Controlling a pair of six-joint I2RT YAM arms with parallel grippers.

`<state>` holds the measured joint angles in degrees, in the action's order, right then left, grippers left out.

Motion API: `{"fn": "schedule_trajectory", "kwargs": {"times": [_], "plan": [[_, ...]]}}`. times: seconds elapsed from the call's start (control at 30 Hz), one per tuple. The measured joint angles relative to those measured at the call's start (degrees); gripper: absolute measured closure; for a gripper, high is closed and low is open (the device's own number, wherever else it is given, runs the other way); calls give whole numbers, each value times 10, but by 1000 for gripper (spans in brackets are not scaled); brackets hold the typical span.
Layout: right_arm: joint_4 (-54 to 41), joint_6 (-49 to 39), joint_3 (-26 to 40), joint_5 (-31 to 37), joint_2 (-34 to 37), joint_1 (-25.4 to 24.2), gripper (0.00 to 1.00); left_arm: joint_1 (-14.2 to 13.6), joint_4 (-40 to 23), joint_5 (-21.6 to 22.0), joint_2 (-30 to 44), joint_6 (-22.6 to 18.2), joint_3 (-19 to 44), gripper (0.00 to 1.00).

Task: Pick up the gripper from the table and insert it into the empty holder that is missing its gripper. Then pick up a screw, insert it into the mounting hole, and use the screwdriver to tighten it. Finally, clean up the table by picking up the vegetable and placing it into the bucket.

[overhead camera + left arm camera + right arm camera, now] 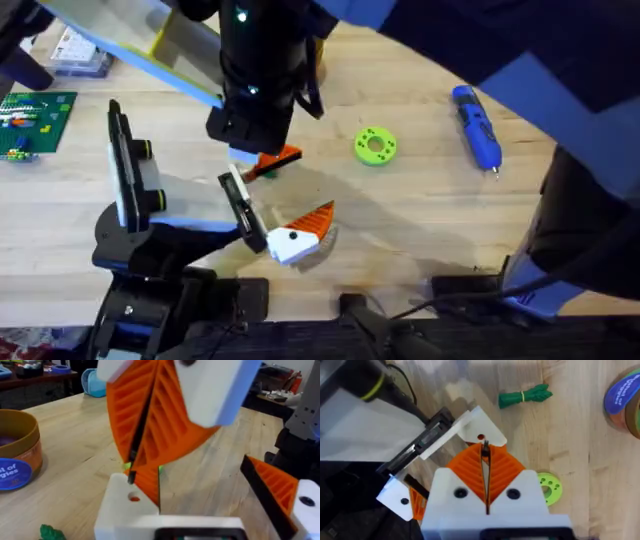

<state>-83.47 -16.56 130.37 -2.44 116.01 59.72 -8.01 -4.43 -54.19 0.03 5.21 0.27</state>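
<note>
My right gripper (pixel 485 460) is shut on a thin dark screw (pixel 484 448). It holds the screw tip-down over a white block with a reddish mounting hole (pixel 481 437), beside the black holder plate (pixel 242 208). In the left wrist view the screw tip (pixel 131 476) hangs just short of the hole (pixel 134 497). The gripper (pixel 292 240), white with a black dot and an orange finger, sits at the plate's near end. The holed block is part of my left gripper (pixel 167 530). The blue screwdriver (pixel 477 125) lies on the table at the right. The vegetable's green leaves (pixel 525 396) lie between the block and the bucket (pixel 626 395).
A lime-green disc with holes (pixel 375 146) lies between my left gripper and the screwdriver. The taller black plate with yellow-ringed knobs (pixel 125 165) stands at the left. A green board (pixel 30 120) and a small box (pixel 80 50) sit at the far left. The right arm rises large and dark over the table's right side.
</note>
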Motion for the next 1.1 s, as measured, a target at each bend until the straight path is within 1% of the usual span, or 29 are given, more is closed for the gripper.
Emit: {"fn": "schedule_trajectory", "kwargs": {"times": [0.73,1.1], "plan": [[-12,0,0,0,0,0,995,0,0,0,0,0,0,15],[-10,0,0,0,16,1,995,0,0,0,0,0,0,13]]}}
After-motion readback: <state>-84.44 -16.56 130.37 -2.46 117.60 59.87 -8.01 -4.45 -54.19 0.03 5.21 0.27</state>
